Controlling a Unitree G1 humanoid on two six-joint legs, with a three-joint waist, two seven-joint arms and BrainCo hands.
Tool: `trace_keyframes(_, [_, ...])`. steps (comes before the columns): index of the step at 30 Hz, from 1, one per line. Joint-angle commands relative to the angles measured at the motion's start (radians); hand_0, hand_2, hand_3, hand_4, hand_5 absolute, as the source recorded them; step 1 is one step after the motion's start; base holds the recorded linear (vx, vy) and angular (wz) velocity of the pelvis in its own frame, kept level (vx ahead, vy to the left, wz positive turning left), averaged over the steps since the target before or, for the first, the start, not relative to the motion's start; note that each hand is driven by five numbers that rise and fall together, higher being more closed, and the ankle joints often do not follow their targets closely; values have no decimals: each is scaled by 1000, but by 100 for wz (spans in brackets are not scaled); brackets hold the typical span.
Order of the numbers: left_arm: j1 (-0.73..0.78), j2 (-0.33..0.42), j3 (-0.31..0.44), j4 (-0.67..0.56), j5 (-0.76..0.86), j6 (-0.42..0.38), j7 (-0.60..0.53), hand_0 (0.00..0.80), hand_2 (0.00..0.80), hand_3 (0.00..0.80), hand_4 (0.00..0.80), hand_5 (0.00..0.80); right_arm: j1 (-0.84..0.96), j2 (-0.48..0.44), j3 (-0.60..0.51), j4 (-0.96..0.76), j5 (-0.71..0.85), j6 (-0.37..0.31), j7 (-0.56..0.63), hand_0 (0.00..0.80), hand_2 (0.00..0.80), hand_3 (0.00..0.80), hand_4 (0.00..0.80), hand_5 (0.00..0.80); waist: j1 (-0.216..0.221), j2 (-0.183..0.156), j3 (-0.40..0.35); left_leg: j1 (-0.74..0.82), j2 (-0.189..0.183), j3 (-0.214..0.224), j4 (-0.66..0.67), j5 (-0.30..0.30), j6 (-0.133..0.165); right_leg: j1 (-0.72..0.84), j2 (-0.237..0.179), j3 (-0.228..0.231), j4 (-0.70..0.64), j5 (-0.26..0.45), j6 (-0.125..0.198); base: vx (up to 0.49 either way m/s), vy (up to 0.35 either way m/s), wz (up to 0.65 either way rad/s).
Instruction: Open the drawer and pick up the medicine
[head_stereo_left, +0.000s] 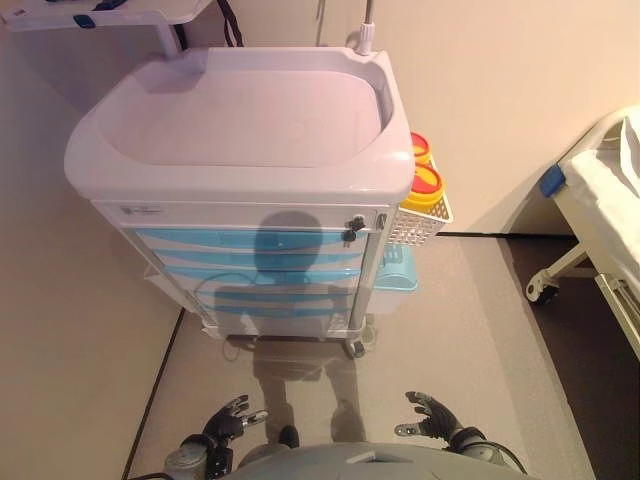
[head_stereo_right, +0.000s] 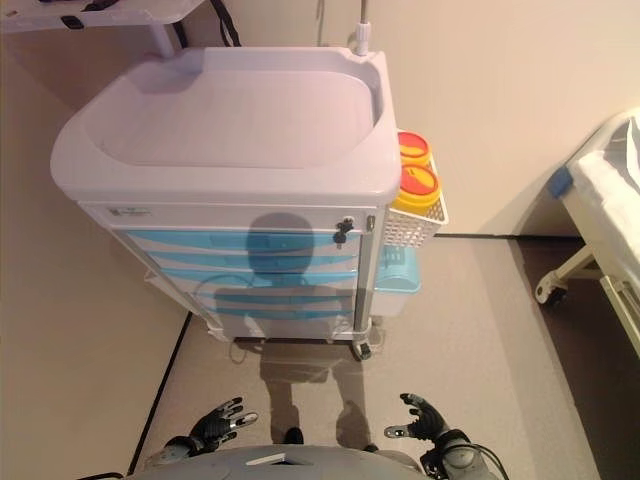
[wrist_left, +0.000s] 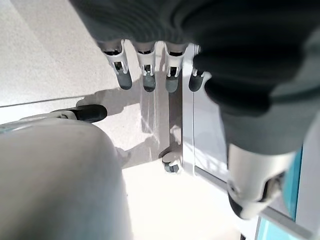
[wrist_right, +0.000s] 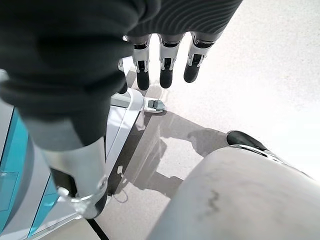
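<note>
A white medical cart (head_stereo_left: 240, 120) stands ahead of me with a tray-shaped top. Its front holds a stack of blue drawers (head_stereo_left: 250, 240), all shut; a small dark lock knob (head_stereo_left: 352, 232) sits at the upper right of the front. No medicine shows in any view. My left hand (head_stereo_left: 228, 420) hangs low at the lower left, open and empty, well short of the cart. My right hand (head_stereo_left: 432, 412) hangs low at the lower right, open and empty. The wrist views show each hand's fingers (wrist_left: 145, 70) (wrist_right: 167, 65) relaxed over the floor, holding nothing.
A white basket (head_stereo_left: 420, 220) on the cart's right side holds two yellow containers with red lids (head_stereo_left: 425, 180). A light blue bin (head_stereo_left: 395, 270) hangs below it. A white bed (head_stereo_left: 605, 210) on castors stands at the right. A wall runs behind the cart.
</note>
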Motion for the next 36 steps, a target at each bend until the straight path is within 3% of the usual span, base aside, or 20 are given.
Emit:
trace_keyframes(1, [-48,-19,51,46,-57,-21,8,0,0,0,0,0,-42,-15,-8,13,-7,-47,-7,0,0,0,0,0,8,-19,39,19,-92,36,60,-168,70,-66,-21,-8,53,30,64,45,43,0])
trace_keyframes(15, [-143,-14,103,12,-298,-42,-14,0,0,0,0,0,-67,-36,-28,-33,89,-73,-10,0,0,0,0,0,-24,-18,163,-126,-111,77,207,-207,97,-220,-42,41,134,49,59,-19,43,-7])
trace_keyframes(24, [-261,-40,164,-122,-709,-50,-148,0,0,0,0,0,-104,-29,-23,-92,182,-71,-35,0,0,0,0,0,-62,-32,260,-317,-99,131,419,-259,121,-404,-73,93,308,26,63,-40,33,-19])
trace_keyframes(30, [-341,-55,157,-256,-967,-87,-223,0,0,0,0,0,-121,-35,-4,-147,224,-49,-50,0,0,0,0,0,-83,-48,288,-457,-80,147,544,-291,131,-555,-57,124,421,9,56,-71,20,-19])
trace_keyframes(36, [-422,-24,169,-358,-1194,-122,-291,0,0,0,0,0,-124,-48,37,-198,252,-31,-44,0,0,0,0,0,-102,-83,299,-554,-50,153,642,-322,133,-646,-26,147,482,4,41,-5,-8,-15])
